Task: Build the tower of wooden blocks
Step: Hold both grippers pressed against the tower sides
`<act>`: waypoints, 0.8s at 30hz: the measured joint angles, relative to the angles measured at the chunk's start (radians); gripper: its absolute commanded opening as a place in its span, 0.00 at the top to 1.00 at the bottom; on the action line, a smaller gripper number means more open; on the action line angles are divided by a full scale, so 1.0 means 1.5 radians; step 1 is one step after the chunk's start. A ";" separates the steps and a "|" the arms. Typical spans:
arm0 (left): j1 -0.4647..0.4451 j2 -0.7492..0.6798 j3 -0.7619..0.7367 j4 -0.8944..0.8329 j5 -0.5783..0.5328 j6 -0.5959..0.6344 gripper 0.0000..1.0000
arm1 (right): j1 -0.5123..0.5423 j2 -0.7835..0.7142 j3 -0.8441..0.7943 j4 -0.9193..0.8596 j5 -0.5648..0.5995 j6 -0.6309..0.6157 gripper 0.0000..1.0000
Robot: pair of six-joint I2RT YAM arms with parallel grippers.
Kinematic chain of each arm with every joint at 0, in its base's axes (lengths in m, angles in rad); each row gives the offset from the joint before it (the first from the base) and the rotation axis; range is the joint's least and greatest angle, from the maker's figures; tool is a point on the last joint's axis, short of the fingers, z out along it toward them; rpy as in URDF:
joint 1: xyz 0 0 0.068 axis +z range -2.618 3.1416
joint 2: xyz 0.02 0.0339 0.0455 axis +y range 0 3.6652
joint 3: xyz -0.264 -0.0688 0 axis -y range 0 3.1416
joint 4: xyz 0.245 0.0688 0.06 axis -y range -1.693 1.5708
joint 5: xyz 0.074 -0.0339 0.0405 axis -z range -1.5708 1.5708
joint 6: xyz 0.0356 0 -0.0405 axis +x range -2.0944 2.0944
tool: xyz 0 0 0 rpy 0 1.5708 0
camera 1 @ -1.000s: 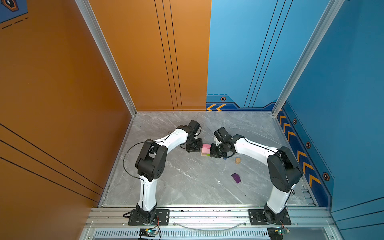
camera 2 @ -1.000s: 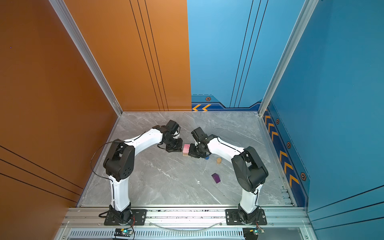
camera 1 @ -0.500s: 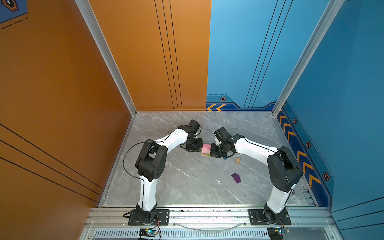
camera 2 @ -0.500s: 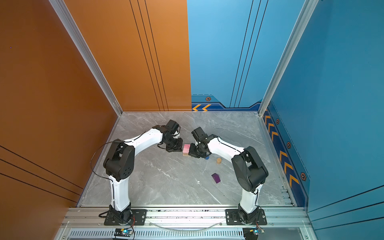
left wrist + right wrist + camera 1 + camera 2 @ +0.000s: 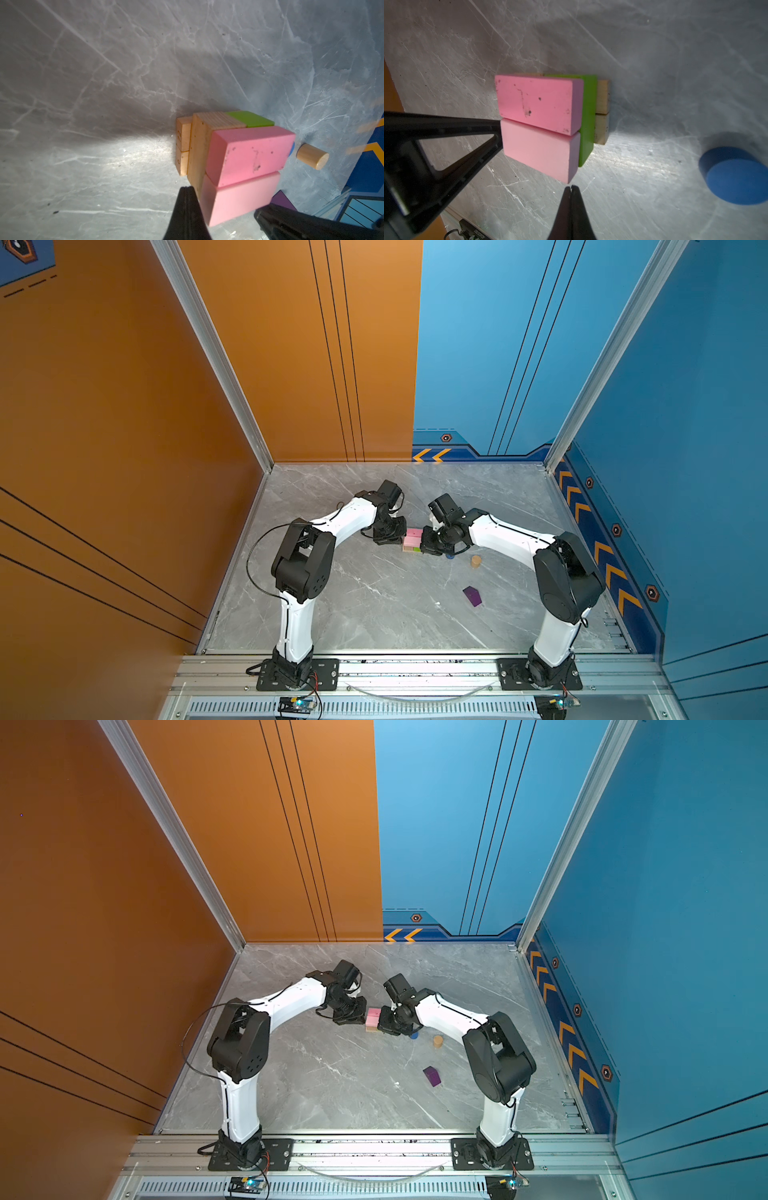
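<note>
1. Two pink wooden slabs (image 5: 537, 104) top the wood block tower (image 5: 412, 540) on the grey marble tabletop (image 5: 374, 614), resting side by side on a tan wooden bar (image 5: 198, 145) and a lime-green wooden bar (image 5: 588, 116).
2. Left gripper (image 5: 188, 189) and right gripper (image 5: 572, 188), both pinched shut and empty, flank the slabs, apparently squaring them.
3. Next, a claw must back off, open, and fetch the short blue cylinder (image 5: 735, 174), tan wooden cylinder (image 5: 312, 156) or purple peaked block (image 5: 472, 596) lying nearby.

Blue cylinder (image 5: 735, 176) — cut off at edge.
</note>
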 measured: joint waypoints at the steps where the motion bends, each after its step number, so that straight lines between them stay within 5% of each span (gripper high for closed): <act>1: 0.000 0.000 0.001 0.000 0.000 0.000 1.00 | 0.000 0.000 0.000 0.000 0.000 0.000 1.00; 24: -0.001 0.004 0.011 0.001 0.001 0.000 1.00 | -0.002 0.000 0.000 0.000 0.000 0.002 1.00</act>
